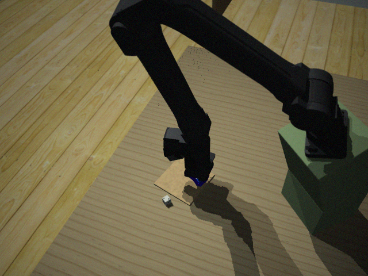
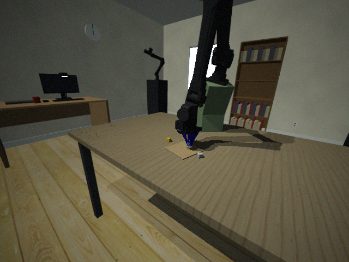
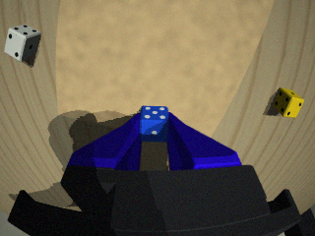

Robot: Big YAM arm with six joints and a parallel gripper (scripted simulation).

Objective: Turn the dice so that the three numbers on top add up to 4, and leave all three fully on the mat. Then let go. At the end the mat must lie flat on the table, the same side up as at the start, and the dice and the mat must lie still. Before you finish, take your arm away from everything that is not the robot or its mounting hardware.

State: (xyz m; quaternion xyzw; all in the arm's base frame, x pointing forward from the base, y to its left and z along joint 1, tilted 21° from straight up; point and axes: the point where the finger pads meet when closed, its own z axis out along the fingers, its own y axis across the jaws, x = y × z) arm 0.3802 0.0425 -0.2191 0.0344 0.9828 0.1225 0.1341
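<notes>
My gripper [image 3: 154,119] has blue fingers and is shut on a blue die [image 3: 154,121]; the face toward the wrist camera shows several white pips. It hangs just above the near edge of the tan mat [image 3: 154,46]. The gripper also shows in the top view [image 1: 198,180] over the mat [image 1: 178,184], and in the exterior view [image 2: 189,142]. A white die [image 3: 22,43] lies on the table off the mat's left side, also seen in the top view [image 1: 167,200] and the exterior view [image 2: 200,155]. A yellow die [image 3: 289,102] lies on the table off the mat's right side, also in the exterior view [image 2: 168,139].
The arm's green base block [image 1: 324,178] stands on the wooden table to the right of the mat. The table's left edge [image 1: 89,166] runs not far from the mat. A desk, a bookshelf and another arm stand far off in the room.
</notes>
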